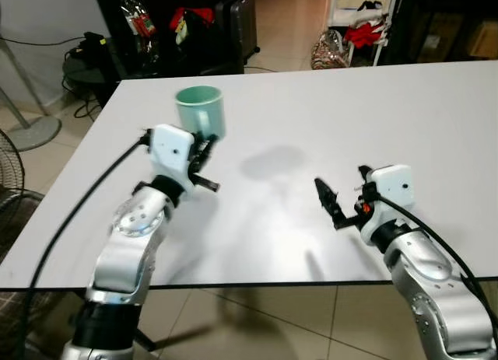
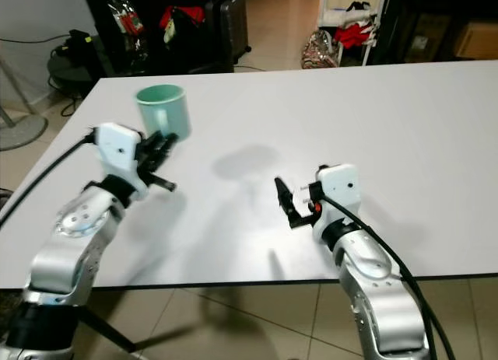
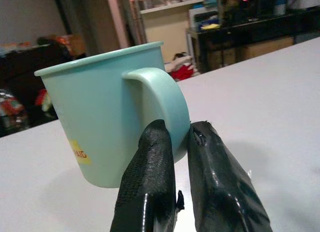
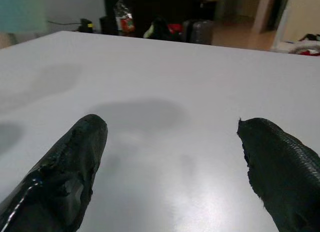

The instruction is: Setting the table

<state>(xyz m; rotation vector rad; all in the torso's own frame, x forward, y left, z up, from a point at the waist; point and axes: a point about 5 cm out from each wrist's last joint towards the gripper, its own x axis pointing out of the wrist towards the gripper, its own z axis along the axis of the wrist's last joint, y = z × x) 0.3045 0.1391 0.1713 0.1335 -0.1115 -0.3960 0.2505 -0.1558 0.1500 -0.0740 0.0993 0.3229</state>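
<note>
From my head camera, my left gripper (image 1: 204, 154) holds the mint mug (image 1: 201, 111) above the white table (image 1: 436, 127). My left wrist shows fingers (image 3: 150, 182) pinching its handle. My right gripper (image 4: 172, 167) gapes wide, empty

Head stereo looks down on table (image 1: 327, 119); wrists close, along fingers.
</note>
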